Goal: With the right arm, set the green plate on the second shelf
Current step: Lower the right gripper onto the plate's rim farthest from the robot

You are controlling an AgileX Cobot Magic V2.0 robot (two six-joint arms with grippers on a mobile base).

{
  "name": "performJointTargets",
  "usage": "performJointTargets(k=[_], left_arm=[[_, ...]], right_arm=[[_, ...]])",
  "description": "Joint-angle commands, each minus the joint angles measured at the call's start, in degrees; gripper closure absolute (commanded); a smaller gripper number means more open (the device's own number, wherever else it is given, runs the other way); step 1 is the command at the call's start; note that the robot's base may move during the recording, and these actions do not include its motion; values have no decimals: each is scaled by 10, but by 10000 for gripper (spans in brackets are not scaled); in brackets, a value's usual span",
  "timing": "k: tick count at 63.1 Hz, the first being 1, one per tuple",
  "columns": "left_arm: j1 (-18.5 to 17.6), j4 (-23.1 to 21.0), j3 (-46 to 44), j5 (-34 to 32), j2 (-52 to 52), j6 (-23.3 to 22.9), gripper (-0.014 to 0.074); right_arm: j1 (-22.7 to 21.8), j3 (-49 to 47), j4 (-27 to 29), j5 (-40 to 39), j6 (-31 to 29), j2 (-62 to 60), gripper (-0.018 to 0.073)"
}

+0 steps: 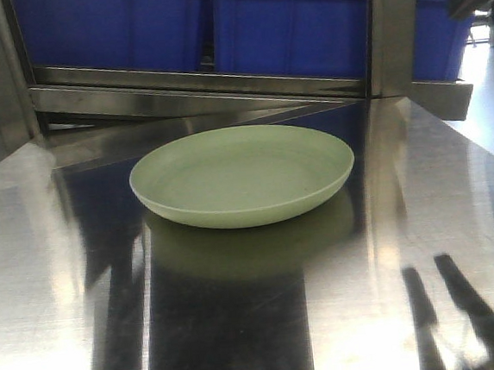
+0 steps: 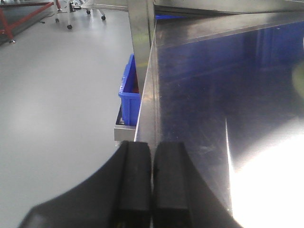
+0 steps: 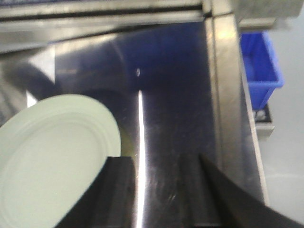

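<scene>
Our right gripper [image 3: 159, 190] gapes wide, empty, raised well to the right of the green plate [image 3: 52, 161] — lying flat on the steel shelf [image 3: 175, 95]. We should shift left and straddle its rim squarely before pinching — our left gripper [image 2: 152, 185] sits closed, idle.

Green plate [image 1: 242, 175]: pale sage, round, upright, apparently empty, flat on steel surface [image 1: 56, 280].
</scene>
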Motion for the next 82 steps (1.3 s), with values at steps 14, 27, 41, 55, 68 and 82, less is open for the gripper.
performJointTargets(k=[14,27,41,55,68,82], left_arm=[[-4,2,24,-33,-13,-1,472],[-4,2,24,-33,-13,-1,472],[-4,2,24,-33,-13,-1,472],[-4,2,24,-33,-13,-1,472],[-4,2,24,-33,-13,-1,472],[-4,2,24,-33,-13,-1,472]], right_arm=[[63,-99,46,-13,2,93,134],[65,-151,59,23,2,157,134],[65,-207,64,83,2,215,134],[65,-249,64,124,2,258,134],[64,-259,64,124,2,287,134],[64,-260,64,124,2,313,134]])
